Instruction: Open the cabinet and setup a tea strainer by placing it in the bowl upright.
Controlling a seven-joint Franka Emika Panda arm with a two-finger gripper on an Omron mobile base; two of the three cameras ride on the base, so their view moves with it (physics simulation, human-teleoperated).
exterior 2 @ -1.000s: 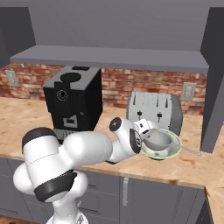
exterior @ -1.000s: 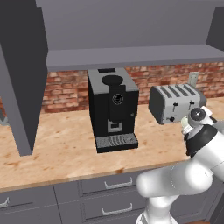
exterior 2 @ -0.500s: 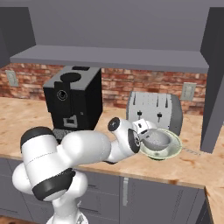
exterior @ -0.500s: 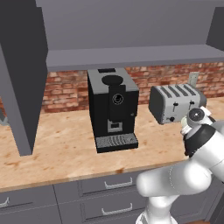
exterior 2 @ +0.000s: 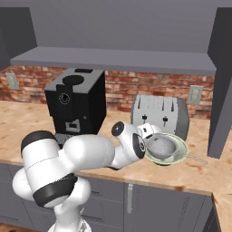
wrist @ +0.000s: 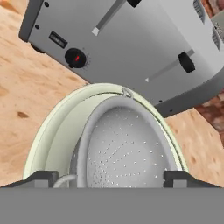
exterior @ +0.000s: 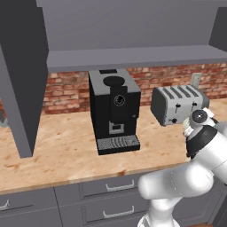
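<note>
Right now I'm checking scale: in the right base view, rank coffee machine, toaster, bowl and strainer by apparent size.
1. Coffee machine
2. Toaster
3. Bowl
4. Strainer, sitting inside the bowl

There was one bowl point(exterior 2: 180, 153) at right of centre in the right base view, and one tea strainer point(exterior 2: 161, 146) sat inside it. One silver toaster point(exterior 2: 159, 115) with four slots stood behind them, and one black coffee machine point(exterior: 113, 109) stood mid-frame in the left base view. One cabinet point(exterior: 128, 31) ran along the top, with two doors swung open, one at each side. Two wall outlets showed on the brick, one at far left point(exterior 2: 12, 81) and one at right point(exterior 2: 195, 94). One wooden surface point(exterior: 62, 150) carried everything.
</note>
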